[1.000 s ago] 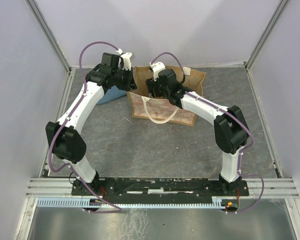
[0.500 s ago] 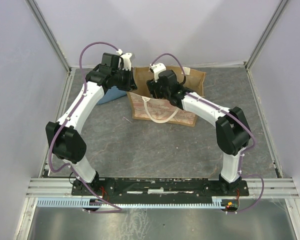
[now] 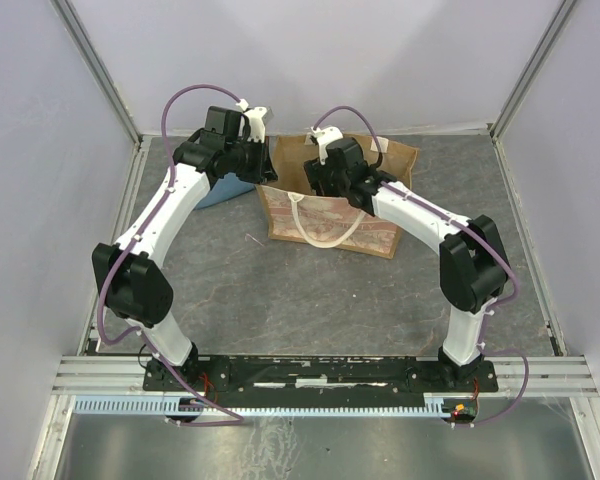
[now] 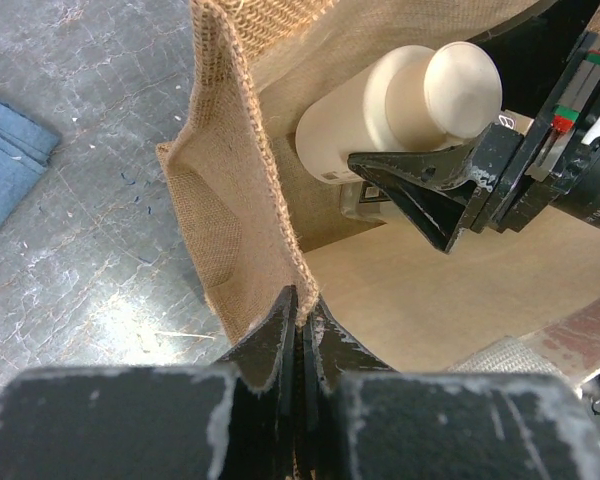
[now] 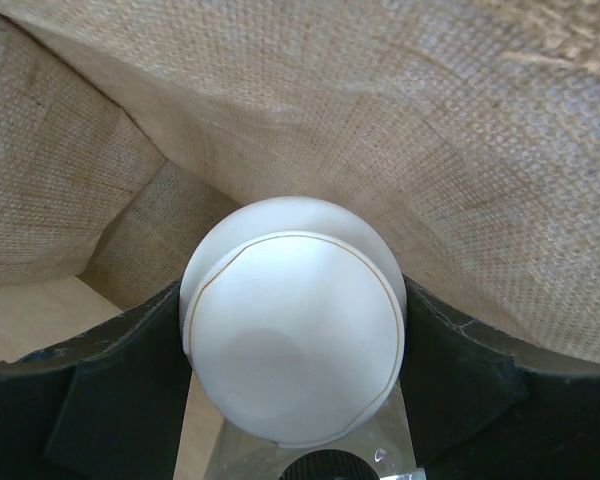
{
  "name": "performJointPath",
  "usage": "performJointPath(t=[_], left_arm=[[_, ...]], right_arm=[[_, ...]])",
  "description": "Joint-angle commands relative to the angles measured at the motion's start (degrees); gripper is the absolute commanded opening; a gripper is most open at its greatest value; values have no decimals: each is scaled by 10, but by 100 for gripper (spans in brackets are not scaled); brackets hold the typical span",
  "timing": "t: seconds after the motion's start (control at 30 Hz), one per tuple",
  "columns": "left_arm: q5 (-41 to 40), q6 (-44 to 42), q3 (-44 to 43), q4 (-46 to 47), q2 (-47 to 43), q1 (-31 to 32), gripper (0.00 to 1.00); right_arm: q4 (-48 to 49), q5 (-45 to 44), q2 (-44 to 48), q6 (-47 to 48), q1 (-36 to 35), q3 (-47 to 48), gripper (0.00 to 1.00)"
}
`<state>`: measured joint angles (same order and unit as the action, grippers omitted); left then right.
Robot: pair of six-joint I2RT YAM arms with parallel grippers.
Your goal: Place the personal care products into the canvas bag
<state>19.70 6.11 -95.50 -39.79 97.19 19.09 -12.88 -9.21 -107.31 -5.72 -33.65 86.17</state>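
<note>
The canvas bag stands open at the back of the table, its reddish print facing me. My left gripper is shut on the bag's left rim and holds it up; from above it sits at that corner. My right gripper is inside the bag's mouth, shut on the beige bottle with the cream cap. One of its black fingers shows under the bottle. The dark cap of a clear bottle shows below it in the bag. The other products are hidden.
A folded blue cloth lies on the grey table just left of the bag, beneath my left arm. The bag's cream rope handle hangs down its front. Frame posts and pale walls close in the back and sides.
My right gripper has moved a little right and further over the bag's mouth with the bottle. The bag has shifted slightly right with it. The left gripper keeps its hold on the rim.
</note>
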Motion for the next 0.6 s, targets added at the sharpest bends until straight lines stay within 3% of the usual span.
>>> performJointPath(t=[0.0, 0.17, 0.57], left_arm=[[11, 4, -24, 21, -18, -4, 3], [13, 3, -27, 21, -16, -4, 3], [11, 3, -22, 21, -16, -4, 3]], right_arm=[[-37, -3, 23, 3, 9, -15, 0], [-54, 14, 13, 18, 8, -15, 0], [-108, -38, 54, 49, 9, -59, 0]])
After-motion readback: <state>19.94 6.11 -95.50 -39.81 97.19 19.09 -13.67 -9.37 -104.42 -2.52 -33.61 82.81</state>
